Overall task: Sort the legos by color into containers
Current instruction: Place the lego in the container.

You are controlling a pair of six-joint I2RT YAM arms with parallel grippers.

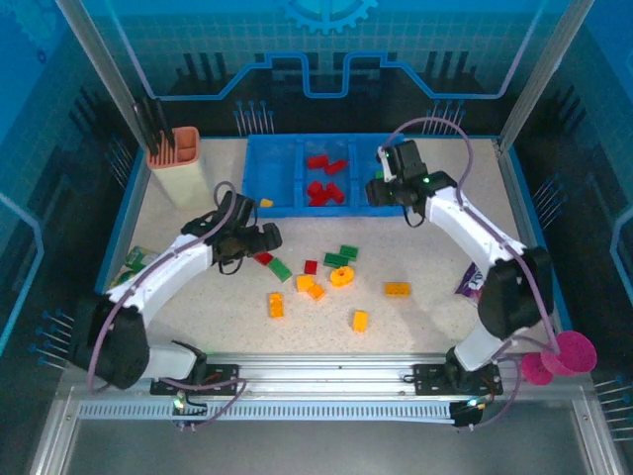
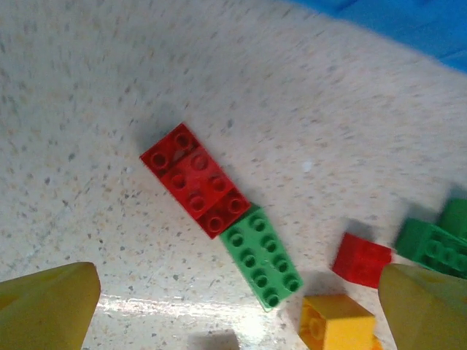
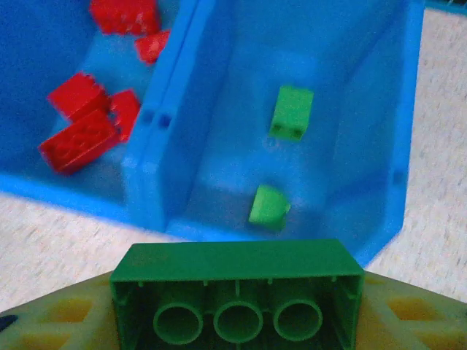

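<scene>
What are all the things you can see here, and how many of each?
Tray: one, blue, far side of table.
Red bricks: several in middle compartment; two loose.
Green bricks: two in right compartment; three loose.
Held brick: one, green, above right compartment.
Orange bricks: one in left compartment; about six loose, one round.
Tan cup: one, orange rim, far left.
Pink cup: one, near right corner.
Green packet: one, left edge.
Purple packet: one, right side.
Left end effector: one, open, over loose bricks.
Right end effector: one, shut on held brick.
</scene>
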